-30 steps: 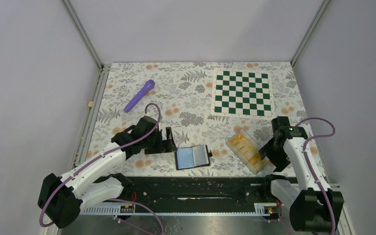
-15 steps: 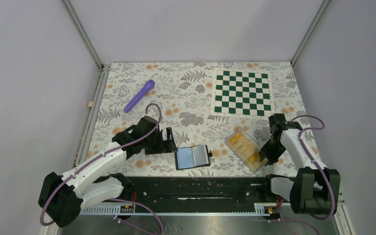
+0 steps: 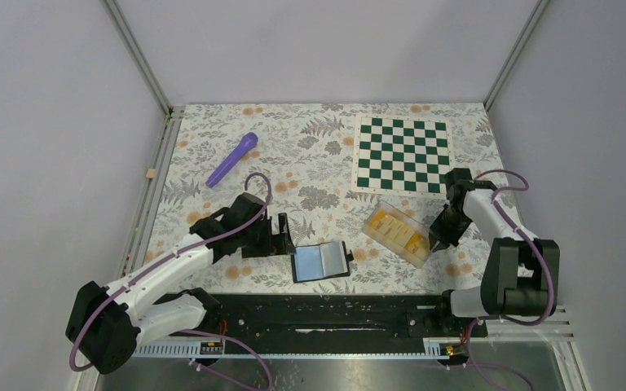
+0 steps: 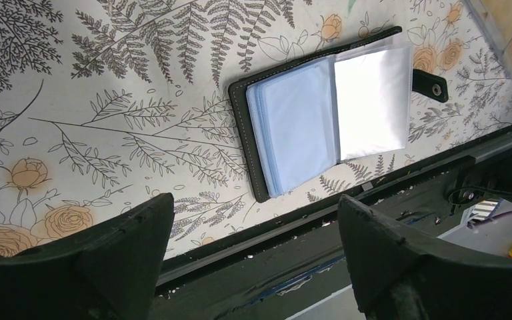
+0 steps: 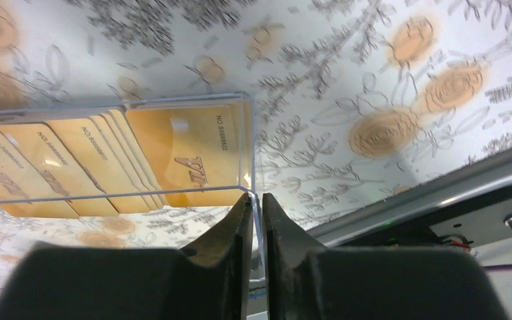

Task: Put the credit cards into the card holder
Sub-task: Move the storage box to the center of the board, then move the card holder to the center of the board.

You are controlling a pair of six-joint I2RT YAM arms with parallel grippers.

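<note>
Several yellow-orange credit cards (image 3: 391, 228) lie fanned inside a clear plastic box (image 3: 414, 251) right of centre; in the right wrist view the credit cards (image 5: 173, 160) show through the box's wall (image 5: 250, 133). My right gripper (image 3: 438, 241) (image 5: 257, 200) is shut on the box's near right wall, by a corner. The card holder (image 3: 321, 261), a black wallet, lies open near the front edge with grey-blue pockets up and its snap tab to the right. My left gripper (image 3: 284, 236) (image 4: 253, 207) hangs open just left of the card holder (image 4: 327, 113), holding nothing.
A purple pen-shaped object (image 3: 232, 159) lies at the far left. A green-and-white chessboard mat (image 3: 401, 153) covers the far right. A black rail (image 3: 326, 314) runs along the table's near edge, close to the wallet.
My right gripper closed on the box wall and moved away from the front edge and leftward, taking the box of cards with it. The left arm and the wallet stayed put.
</note>
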